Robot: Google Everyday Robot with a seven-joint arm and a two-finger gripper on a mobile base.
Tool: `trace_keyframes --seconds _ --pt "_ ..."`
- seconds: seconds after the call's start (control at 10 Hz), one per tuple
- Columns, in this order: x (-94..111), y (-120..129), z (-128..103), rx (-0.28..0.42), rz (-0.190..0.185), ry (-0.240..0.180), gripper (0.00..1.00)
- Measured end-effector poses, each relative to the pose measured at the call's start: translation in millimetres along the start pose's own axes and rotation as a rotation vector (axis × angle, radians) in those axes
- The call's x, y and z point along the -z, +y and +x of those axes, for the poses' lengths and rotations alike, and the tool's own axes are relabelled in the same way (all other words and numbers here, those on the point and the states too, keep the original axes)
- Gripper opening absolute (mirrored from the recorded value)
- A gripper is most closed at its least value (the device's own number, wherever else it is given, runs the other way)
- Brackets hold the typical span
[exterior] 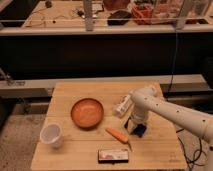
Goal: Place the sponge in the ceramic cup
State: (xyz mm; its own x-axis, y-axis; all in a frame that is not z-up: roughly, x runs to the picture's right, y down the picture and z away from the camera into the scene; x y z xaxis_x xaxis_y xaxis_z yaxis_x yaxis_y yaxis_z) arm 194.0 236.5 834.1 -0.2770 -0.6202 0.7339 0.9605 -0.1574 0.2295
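The small white ceramic cup (51,135) stands upright near the front left corner of the wooden table (65,95). A dark blue sponge (141,131) lies on the table right of centre. My gripper (135,125) points down right over the sponge, at its left edge, and hides part of it. The white arm (170,112) reaches in from the right. The cup is far to the left of the gripper, beyond the orange bowl.
A shallow orange-brown bowl (87,112) sits mid-table. An orange carrot-like item (117,135) lies just left of the gripper. A flat snack bar (113,155) is at the front edge. A white packet (123,105) lies behind the gripper.
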Motion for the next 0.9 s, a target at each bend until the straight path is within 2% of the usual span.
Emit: trace_keyframes --seconds 0.1,0.3,0.7,0.9 --pt "0 0 0 0.000 0.000 -0.001 0.05" --pt "1 2 0 0.002 0.008 0.000 0.02" --pt "9 3 -2 0.015 0.008 -0.003 0.01" --pt "22 0 -3 0.030 0.008 -0.001 0.01"
